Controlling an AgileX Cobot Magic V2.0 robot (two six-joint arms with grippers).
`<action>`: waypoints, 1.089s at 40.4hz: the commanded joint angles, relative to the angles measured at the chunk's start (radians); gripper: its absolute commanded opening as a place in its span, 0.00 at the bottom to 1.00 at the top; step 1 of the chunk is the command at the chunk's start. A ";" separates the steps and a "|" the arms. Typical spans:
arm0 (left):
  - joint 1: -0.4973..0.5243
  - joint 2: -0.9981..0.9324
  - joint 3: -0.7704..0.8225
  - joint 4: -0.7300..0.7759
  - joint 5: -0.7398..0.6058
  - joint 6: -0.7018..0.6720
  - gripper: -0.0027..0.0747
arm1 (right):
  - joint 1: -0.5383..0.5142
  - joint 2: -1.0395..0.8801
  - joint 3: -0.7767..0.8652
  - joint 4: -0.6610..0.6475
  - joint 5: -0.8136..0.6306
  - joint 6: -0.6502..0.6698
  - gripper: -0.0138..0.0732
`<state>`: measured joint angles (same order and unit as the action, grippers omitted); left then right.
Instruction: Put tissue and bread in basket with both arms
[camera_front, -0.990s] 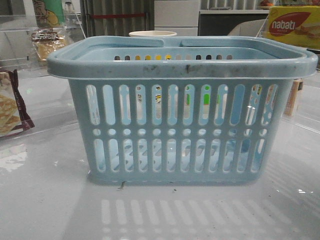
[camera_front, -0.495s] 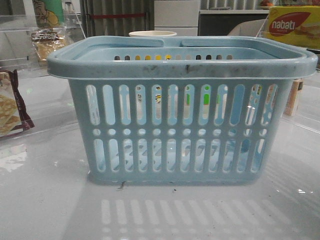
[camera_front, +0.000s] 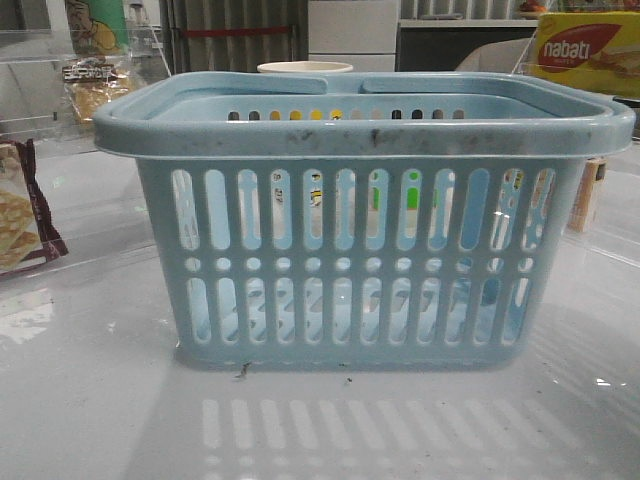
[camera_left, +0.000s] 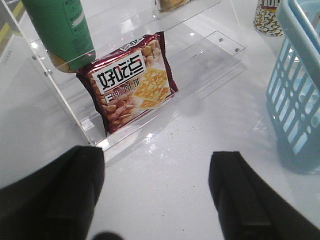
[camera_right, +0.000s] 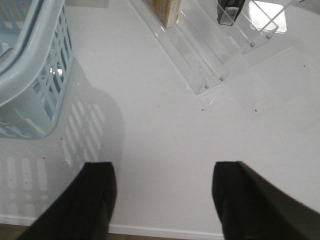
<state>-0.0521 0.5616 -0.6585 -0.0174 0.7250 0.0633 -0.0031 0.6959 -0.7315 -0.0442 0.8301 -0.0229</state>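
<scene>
The pale blue basket (camera_front: 365, 215) stands in the middle of the white table; its wall also shows in the left wrist view (camera_left: 300, 85) and the right wrist view (camera_right: 35, 65). The bread (camera_front: 92, 88), a clear packet with a dark label, lies on a clear shelf at the back left. A small dark pack with a pale part (camera_right: 230, 11), probably the tissue, sits on the clear stand to the right. My left gripper (camera_left: 157, 165) is open and empty over bare table left of the basket. My right gripper (camera_right: 162, 175) is open and empty right of the basket, near the table's front edge.
A maroon-edged cracker bag (camera_left: 131, 80) leans in the clear stepped shelf (camera_left: 220, 45) under a green bottle (camera_left: 60, 30). A yellow and red nabati box (camera_front: 585, 50) is at the back right and a white cup (camera_front: 305, 68) behind the basket. A clear stand (camera_right: 210, 55) lies to the right.
</scene>
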 joint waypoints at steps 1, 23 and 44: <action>-0.009 0.011 -0.031 -0.016 -0.079 -0.011 0.69 | -0.016 0.037 -0.036 -0.034 -0.087 0.015 0.77; -0.020 0.011 -0.031 -0.016 -0.085 -0.011 0.69 | -0.194 0.543 -0.331 -0.038 -0.247 0.033 0.77; -0.020 0.011 -0.031 -0.016 -0.085 -0.011 0.69 | -0.194 1.034 -0.749 -0.054 -0.223 0.033 0.77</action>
<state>-0.0633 0.5616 -0.6585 -0.0232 0.7194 0.0633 -0.1916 1.7316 -1.4062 -0.0755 0.6711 0.0092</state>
